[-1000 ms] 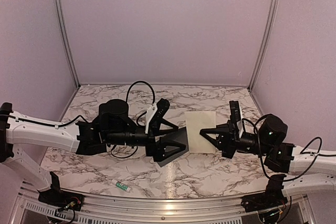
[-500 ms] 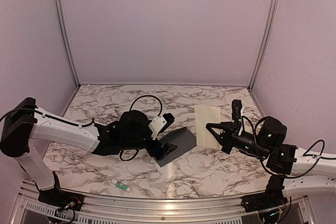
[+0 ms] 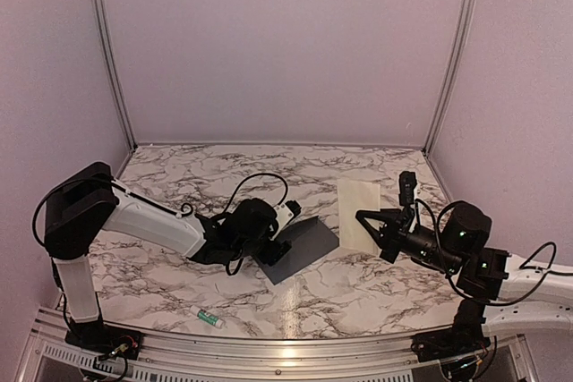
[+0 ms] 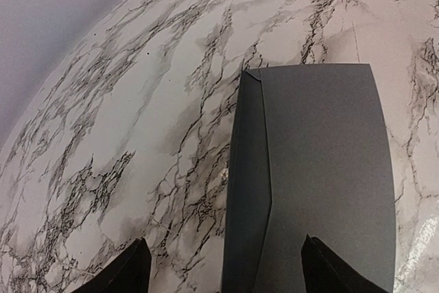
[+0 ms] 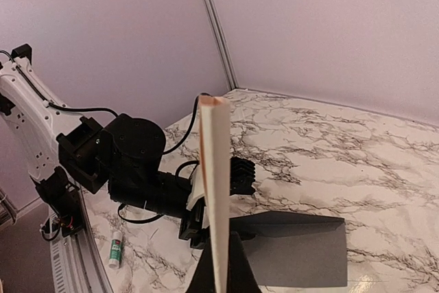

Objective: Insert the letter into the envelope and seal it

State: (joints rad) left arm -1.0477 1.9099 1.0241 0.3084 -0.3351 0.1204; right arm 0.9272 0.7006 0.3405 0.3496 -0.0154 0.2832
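The dark grey envelope (image 3: 304, 246) lies flat on the marble table, its flap (image 4: 248, 169) slightly raised along the left edge. My left gripper (image 3: 279, 241) reaches in low at that edge and is open, one fingertip (image 4: 130, 272) over bare marble and the other over the envelope (image 4: 322, 169). The cream letter (image 3: 356, 199) stands upright to the right of the envelope, with my right gripper (image 3: 365, 221) shut on its lower part. From the right wrist the letter (image 5: 216, 183) shows edge-on, with the envelope (image 5: 295, 252) beyond it.
A small white-and-green tube (image 3: 207, 317) lies near the front left edge and also shows as the tube (image 5: 115, 248) in the right wrist view. Purple walls close off the back and sides. The left arm (image 5: 130, 162) stretches low across the table's left half.
The left arm has dropped and stretched forward, bringing its gripper to the envelope's left edge with its fingers slightly closer. The right gripper has moved the upright letter slightly to the right.
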